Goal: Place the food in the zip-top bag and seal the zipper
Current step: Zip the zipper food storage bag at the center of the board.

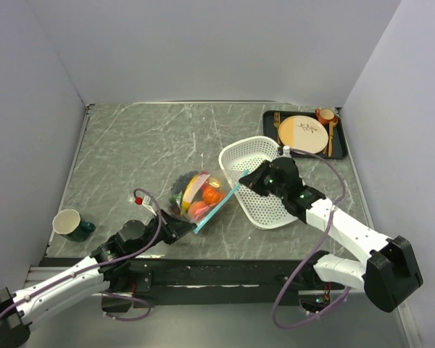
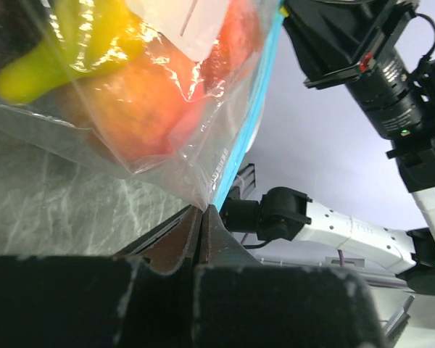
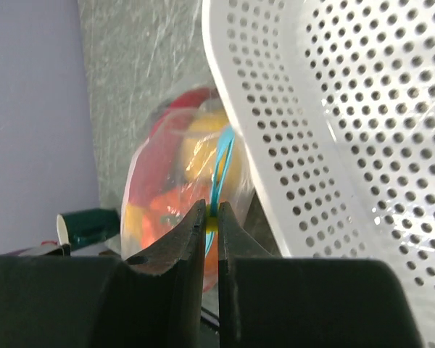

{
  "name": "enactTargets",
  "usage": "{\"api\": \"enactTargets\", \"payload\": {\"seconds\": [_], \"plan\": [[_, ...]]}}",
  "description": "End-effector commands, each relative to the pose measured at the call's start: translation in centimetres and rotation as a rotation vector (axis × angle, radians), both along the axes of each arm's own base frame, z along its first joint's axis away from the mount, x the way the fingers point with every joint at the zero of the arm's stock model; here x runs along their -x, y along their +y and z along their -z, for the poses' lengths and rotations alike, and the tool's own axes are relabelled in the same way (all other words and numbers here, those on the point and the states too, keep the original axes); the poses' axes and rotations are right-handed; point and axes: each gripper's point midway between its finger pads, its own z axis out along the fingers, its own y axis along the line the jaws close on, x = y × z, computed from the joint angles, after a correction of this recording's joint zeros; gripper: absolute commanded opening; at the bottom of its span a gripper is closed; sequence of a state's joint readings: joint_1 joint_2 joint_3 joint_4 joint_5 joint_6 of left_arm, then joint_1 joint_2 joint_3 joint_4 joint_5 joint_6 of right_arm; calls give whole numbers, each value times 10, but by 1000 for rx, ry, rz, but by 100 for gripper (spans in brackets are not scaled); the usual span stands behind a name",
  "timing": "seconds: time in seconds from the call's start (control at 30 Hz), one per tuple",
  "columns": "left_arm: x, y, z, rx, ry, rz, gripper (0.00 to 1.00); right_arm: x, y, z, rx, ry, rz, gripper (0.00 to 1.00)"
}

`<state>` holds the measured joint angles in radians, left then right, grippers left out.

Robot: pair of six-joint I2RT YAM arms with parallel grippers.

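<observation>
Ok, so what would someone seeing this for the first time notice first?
The clear zip-top bag stuffed with bright toy food sits mid-table. It is gripped near each end of its teal zipper by the left end effector and the right end effector. Next comes the white perforated basket just to its right, partly under the right arm.

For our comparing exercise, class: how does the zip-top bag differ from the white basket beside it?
The zip-top bag is clear and crinkled; the basket is white and perforated. The bag holds food; the basket shows none. Both are containers.
</observation>
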<state>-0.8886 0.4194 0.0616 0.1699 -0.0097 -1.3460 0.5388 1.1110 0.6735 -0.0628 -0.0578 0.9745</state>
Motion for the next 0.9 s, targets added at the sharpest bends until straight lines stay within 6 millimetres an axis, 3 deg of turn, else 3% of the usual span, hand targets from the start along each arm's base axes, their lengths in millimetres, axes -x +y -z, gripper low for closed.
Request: {"api": "enactTargets", "payload": {"seconds": [0.0,0.13,0.63,0.7,0.73,0.77,0.8,0.87], "plan": [[0,4,7,-67,3,-7,1,-40,-22,-33,30,-124,99,0],[0,6,9,-88,7,-8,1,-48,-30,-31,52,-125,114,0],[0,7,21,-114,35,-10,1,-63,-32,-26,43,-123,69,2],[-1,3,12,-103,9,-1,1,-63,-29,-27,33,-128,47,5],[-2,2,12,-114,4,5,5,-64,-29,-27,41,-134,34,7],[-2,1,8,-122,-21,17,33,-65,-29,-27,47,-136,29,10],[-3,-2,-2,-118,-42,22,48,-66,-28,-30,54,-139,23,11],[-6,-1,-6,-153,-77,24,57,-68,-28,-33,79,-153,5,12]]}}
